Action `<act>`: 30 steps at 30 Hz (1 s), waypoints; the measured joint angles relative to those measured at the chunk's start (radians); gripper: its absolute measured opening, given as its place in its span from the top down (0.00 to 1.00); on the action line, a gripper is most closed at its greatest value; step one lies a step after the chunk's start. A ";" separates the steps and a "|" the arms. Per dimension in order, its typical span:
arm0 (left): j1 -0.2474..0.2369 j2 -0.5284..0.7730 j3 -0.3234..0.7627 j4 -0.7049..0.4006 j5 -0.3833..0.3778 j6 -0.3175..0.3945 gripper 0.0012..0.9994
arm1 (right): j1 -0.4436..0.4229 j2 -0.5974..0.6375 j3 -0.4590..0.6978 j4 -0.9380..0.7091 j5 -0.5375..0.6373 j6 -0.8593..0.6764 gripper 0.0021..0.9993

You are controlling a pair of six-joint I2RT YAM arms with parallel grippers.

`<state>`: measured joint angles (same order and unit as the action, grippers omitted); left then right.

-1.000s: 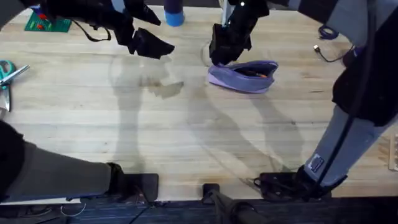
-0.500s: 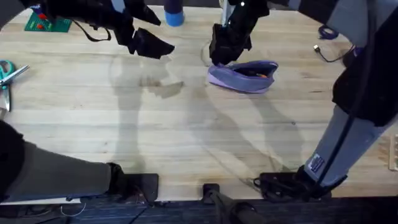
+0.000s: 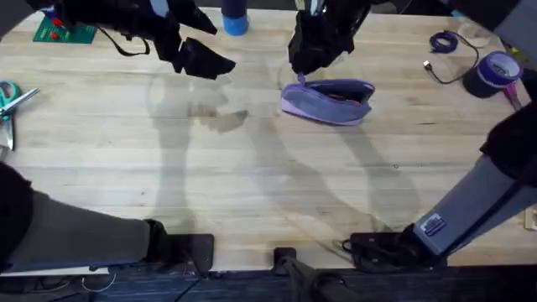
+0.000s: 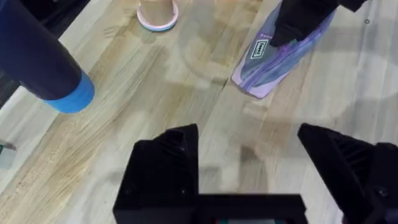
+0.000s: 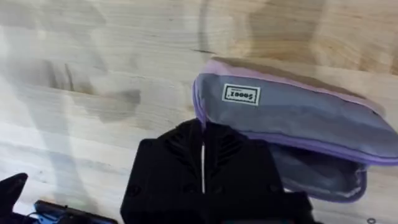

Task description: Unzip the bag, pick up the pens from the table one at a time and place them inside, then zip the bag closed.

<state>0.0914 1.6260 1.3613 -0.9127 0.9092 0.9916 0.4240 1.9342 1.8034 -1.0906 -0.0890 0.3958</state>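
The lavender bag (image 3: 329, 102) lies at the table's (image 3: 252, 184) far middle, its long slit partly open (image 5: 320, 176) with something dark and reddish inside. I see no pens on the wood. My right gripper (image 3: 304, 67) hangs over the bag's left end, fingers (image 5: 180, 163) pressed shut beside the white label (image 5: 240, 94); a lavender tab on the bag seems pinched between them. My left gripper (image 3: 210, 60) hovers open well to the left of the bag (image 4: 278, 55), with bare wood between its fingers (image 4: 166, 163).
A blue cylinder (image 3: 235, 17) and a pink-rimmed roll (image 4: 157, 14) stand at the far edge. Green-handled scissors (image 3: 10, 99) lie at the left edge, a green board (image 3: 63, 32) far left. A purple tape roll (image 3: 497, 71) and coiled cable (image 3: 445, 42) sit far right.
The right arm swung away to the right, uncovering the tape roll, and its gripper drew slightly back from the bag's end. The left arm and the bag stayed put.
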 joint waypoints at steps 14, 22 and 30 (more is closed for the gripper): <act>0.000 0.000 0.000 0.011 0.000 0.006 0.01 | 0.000 -0.001 0.000 -0.014 0.000 -0.001 0.97; 0.000 0.000 -0.016 0.013 0.033 0.132 0.00 | 0.000 -0.001 0.000 -0.014 0.000 -0.003 0.97; -0.013 0.099 -0.058 0.047 0.182 0.258 0.00 | 0.000 -0.001 0.000 -0.014 0.000 -0.004 0.97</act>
<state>0.0786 1.7253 1.3036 -0.8657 1.0911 1.2496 0.4240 1.9331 1.8034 -1.1049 -0.0887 0.3921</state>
